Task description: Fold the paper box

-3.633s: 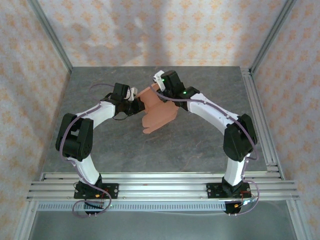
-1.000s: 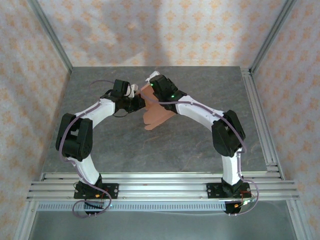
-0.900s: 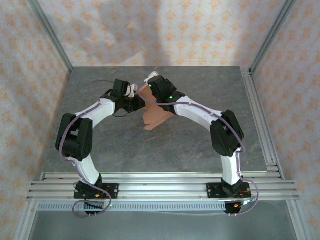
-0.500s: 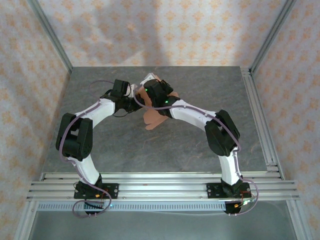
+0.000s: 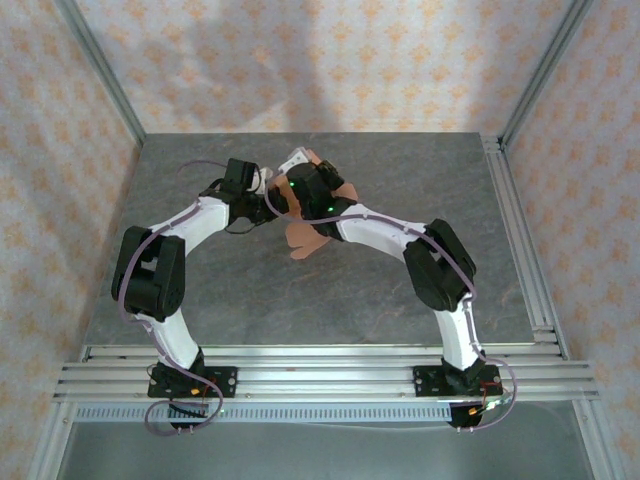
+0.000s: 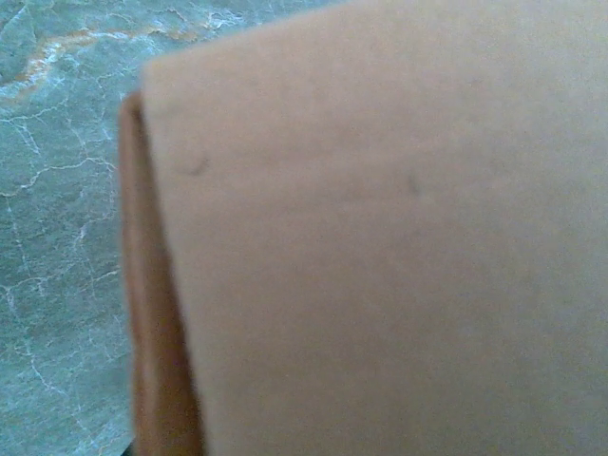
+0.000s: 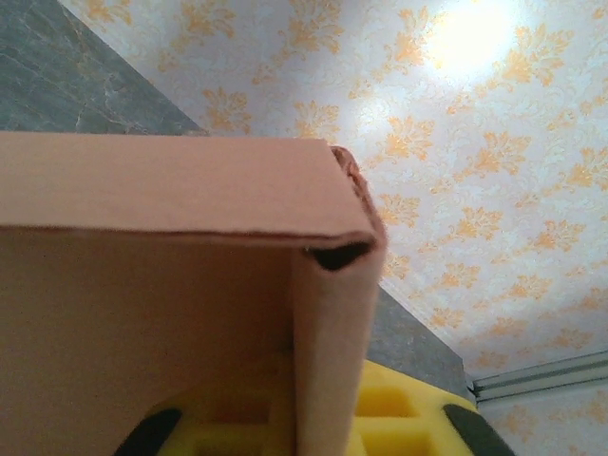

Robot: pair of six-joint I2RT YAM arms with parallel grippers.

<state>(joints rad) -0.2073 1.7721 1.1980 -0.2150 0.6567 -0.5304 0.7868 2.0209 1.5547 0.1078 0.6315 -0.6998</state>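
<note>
Pinching the half-folded paper box (image 5: 312, 240), left tool (image 5: 272, 203) clamped tight; right tool (image 5: 297, 172), opening unclear.

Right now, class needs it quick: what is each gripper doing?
Left gripper: shut, apparently on the paper box edge.
Right gripper: at the box's folded wall; open or shut cannot be told.

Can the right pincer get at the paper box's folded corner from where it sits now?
Probably yes. The right pincer is right at the paper box: one folded wall stands between its fingers, and nothing blocks the way. The left pincer seems to hold the box from the other side.
</note>
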